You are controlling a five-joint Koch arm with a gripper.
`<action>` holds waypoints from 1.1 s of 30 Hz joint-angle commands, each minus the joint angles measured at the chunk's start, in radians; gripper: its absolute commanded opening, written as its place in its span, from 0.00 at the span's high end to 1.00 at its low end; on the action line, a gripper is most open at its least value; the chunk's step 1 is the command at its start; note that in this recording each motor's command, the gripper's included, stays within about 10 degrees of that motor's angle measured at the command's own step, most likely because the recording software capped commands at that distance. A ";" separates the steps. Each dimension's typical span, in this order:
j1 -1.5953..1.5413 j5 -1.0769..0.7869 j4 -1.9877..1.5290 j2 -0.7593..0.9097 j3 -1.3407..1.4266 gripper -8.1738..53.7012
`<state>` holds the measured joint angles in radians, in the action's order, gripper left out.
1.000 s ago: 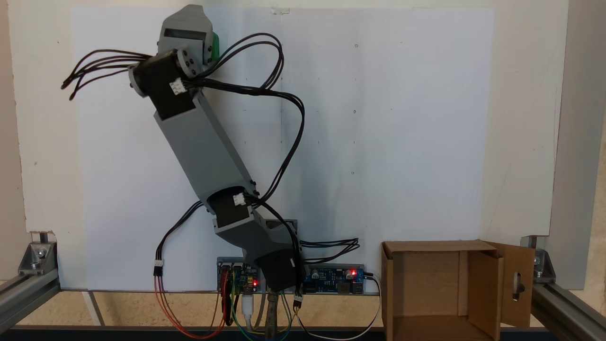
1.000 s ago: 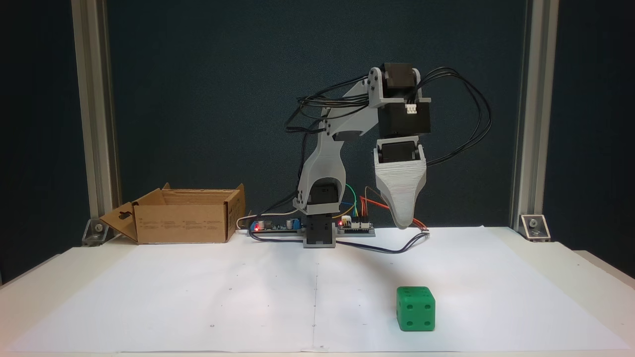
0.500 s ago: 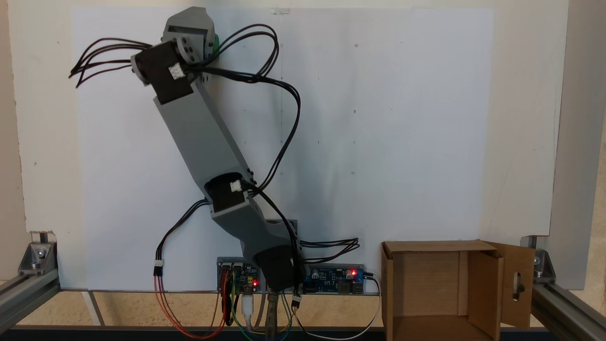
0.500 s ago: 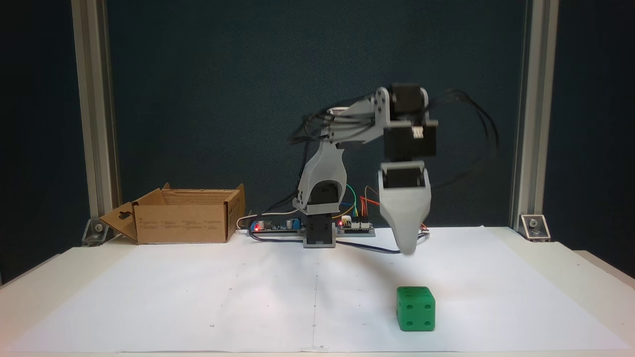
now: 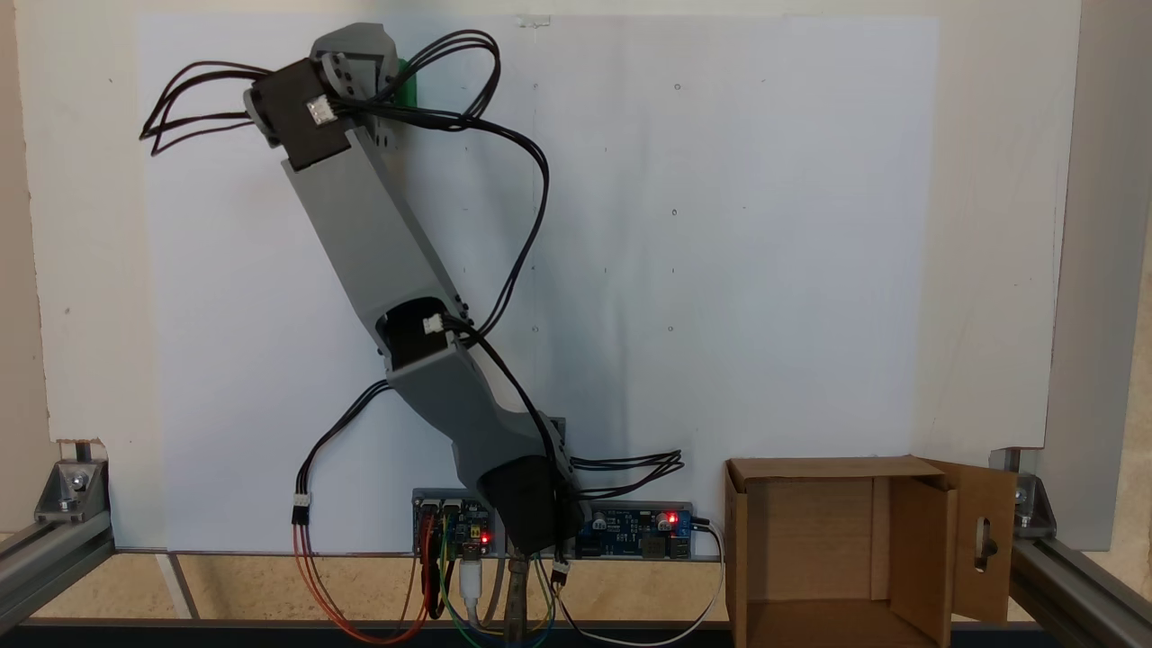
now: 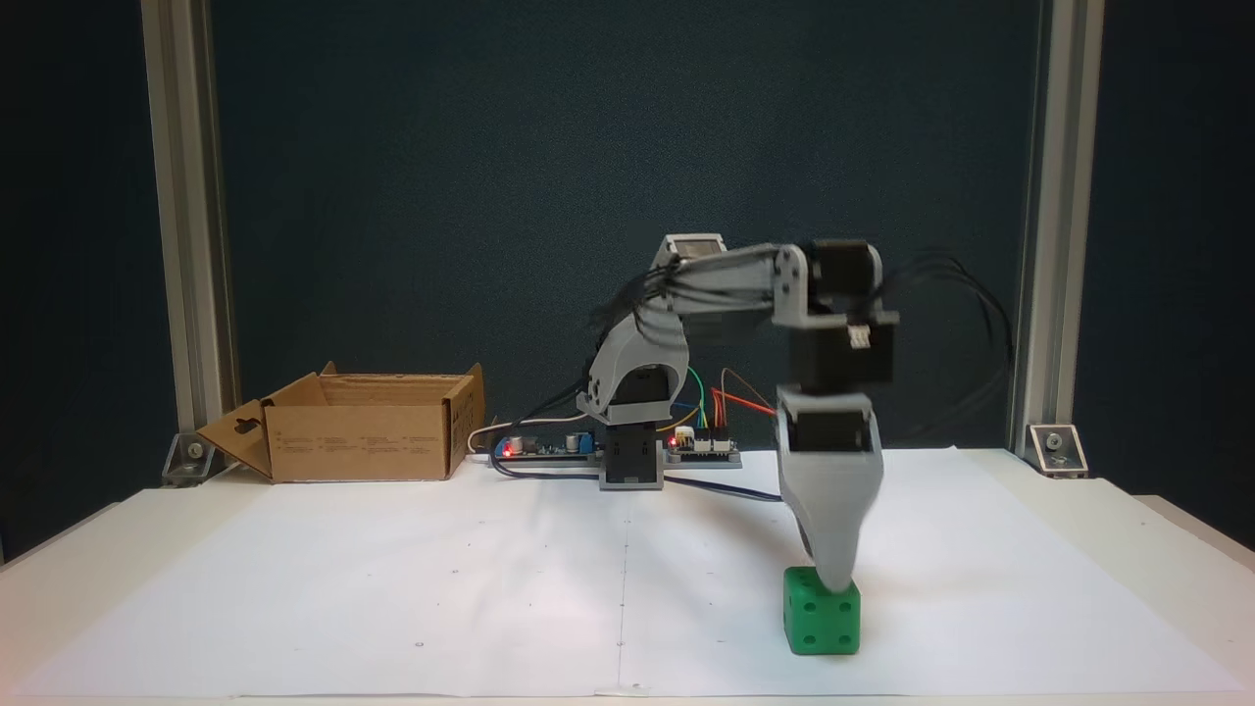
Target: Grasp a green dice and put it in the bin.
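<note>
The green dice [image 6: 820, 618] sits on the white paper at the front right in a fixed view. From above, only a green sliver of the dice [image 5: 409, 86] shows beside the wrist. My gripper [image 6: 835, 584] points down at a slight tilt, its tip at the back of the dice's top face. One broad grey jaw faces the camera and hides the other, so the gap between the jaws cannot be judged. The bin [image 6: 363, 441], a brown cardboard box with upright flaps, stands at the back left. From above, the bin [image 5: 810, 526] lies at the bottom right, with the slotted flap on its right.
The arm's base and circuit boards [image 6: 627, 451] sit at the back middle with loose wires around them. Aluminium posts [image 6: 186, 245] frame both sides. White paper [image 6: 392, 588] covers the table between dice and box.
The arm has stretched out and dropped. The gripper tip came down from well above the table to the top of the dice. The dice and the box stayed where they were.
</note>
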<state>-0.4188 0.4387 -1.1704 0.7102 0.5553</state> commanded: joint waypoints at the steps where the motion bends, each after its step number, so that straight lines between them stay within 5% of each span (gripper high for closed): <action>1: -0.006 0.064 0.034 0.002 -0.055 0.17; 33: 0.028 0.063 0.066 -0.063 -0.055 0.20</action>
<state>-0.3927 0.4387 -1.0983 0.6335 0.5553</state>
